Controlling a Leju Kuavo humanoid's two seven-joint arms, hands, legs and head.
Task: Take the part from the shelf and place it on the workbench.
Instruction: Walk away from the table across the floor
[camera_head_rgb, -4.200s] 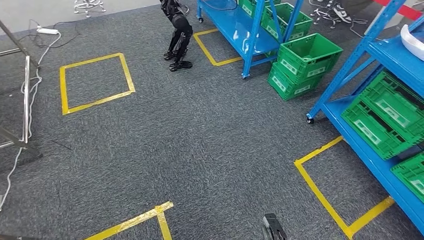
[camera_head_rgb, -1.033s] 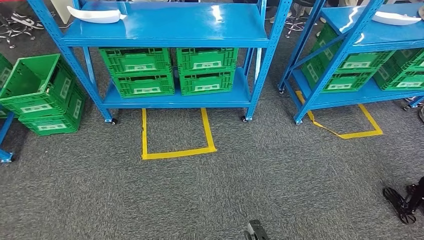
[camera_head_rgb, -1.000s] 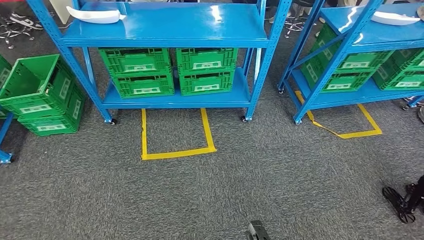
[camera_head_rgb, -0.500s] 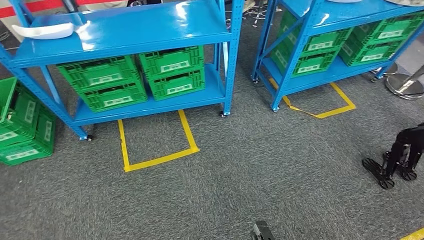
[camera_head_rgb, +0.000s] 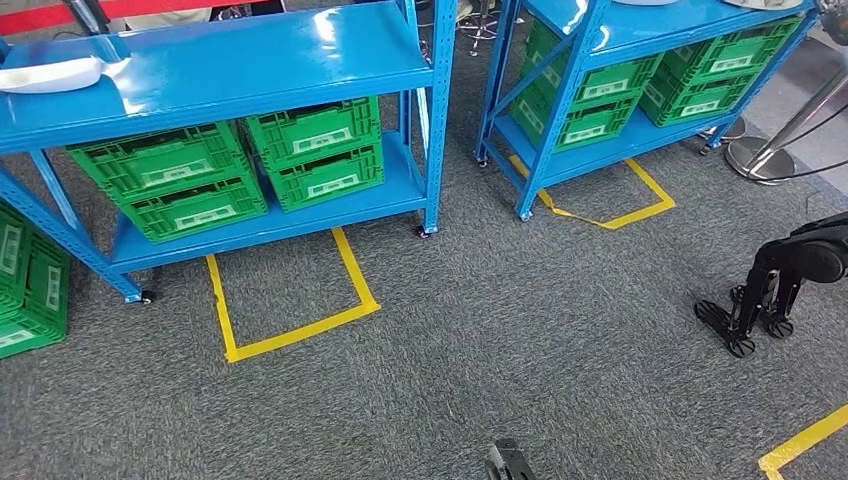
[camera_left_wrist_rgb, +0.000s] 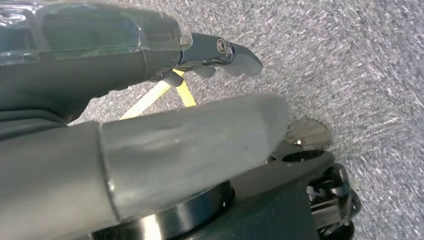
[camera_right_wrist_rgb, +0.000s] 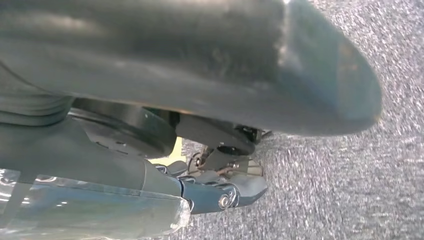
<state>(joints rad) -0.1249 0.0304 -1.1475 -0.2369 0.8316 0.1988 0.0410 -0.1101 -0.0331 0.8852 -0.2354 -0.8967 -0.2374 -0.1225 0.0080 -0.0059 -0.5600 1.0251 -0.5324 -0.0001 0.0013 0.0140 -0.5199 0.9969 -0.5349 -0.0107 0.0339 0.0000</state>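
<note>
Head view: two blue shelf units across the top of the frame. Near shelf (camera_head_rgb: 215, 65) fills the upper left; a white curved part (camera_head_rgb: 45, 75) lies on its top deck at the far left edge. Green crates (camera_head_rgb: 225, 160) are stacked on the deck below. Second shelf (camera_head_rgb: 640, 25) sits upper right, also with crates, and something pale rests on its top at the frame's upper edge, too cropped to name. Yellow tape square (camera_head_rgb: 290, 295) marks the carpet in front of the near shelf. A black legged machine (camera_head_rgb: 775, 280) stands at the right edge.

Left hand (camera_left_wrist_rgb: 150, 60) hangs over carpet, thumb and fingers apart, nothing between them. Right hand (camera_right_wrist_rgb: 210, 170) likewise hangs over carpet, fingers loosely apart, nothing held.

No workbench appears in these frames. Part on shelf, both hands free: judged to be the approach stage. Next move calls for closing on the near shelf, likely squaring up at the tape square, then raising a hand to the top deck.
</note>
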